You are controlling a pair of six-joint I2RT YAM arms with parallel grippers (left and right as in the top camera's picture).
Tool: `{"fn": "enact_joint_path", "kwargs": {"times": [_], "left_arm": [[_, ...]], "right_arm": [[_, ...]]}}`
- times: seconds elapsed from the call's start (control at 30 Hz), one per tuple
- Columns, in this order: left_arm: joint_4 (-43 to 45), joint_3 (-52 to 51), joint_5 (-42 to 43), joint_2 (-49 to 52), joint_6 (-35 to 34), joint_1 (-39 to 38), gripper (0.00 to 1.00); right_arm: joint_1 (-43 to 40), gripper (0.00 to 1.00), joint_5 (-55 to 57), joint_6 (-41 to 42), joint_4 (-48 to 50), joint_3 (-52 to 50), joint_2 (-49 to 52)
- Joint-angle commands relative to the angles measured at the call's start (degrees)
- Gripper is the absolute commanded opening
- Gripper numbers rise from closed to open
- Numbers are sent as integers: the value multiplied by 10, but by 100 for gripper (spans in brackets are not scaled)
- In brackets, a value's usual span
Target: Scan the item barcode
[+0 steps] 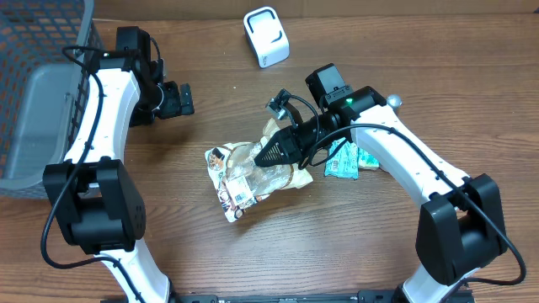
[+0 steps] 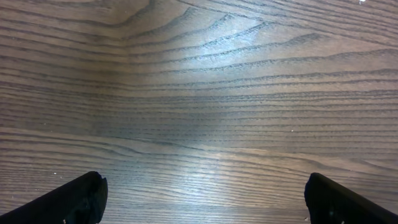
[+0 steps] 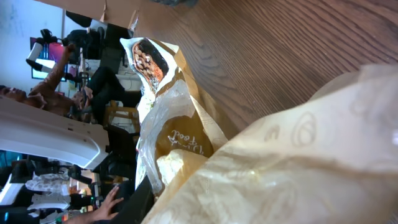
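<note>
From overhead: right gripper (image 1: 271, 156) clamped on the upper edge of a crumpled snack bag (image 1: 244, 178), mid-table, with a teal packet (image 1: 344, 160) just beside it under the right arm. Visible only there: white box-shaped scanner (image 1: 266, 36) near the far edge, well apart from the snack bag; grey basket (image 1: 34, 118) at the left; left gripper (image 1: 178, 99) between the two, touching neither. From the left wrist: only the bare wooden table (image 2: 199, 93) and two black fingertips (image 2: 78, 200) in the bottom corners, spread wide apart. From the right wrist: snack bag (image 3: 186, 124) up close, filling much of the frame, with a cartoon face (image 3: 149, 56) printed on it; own fingers hidden.
</note>
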Motion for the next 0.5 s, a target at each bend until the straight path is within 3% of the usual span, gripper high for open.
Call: {"fn": "enact_joint_path", "kwargs": {"times": [0.0,0.47], "left_arm": [[0,4,-4,-10,4,0,100],[0,4,-4,-10,4,-1,100]], "right_arm": [[0,13,-18,-7,0,1,-17],[0,13,9,-7,-12,1,-17]]}}
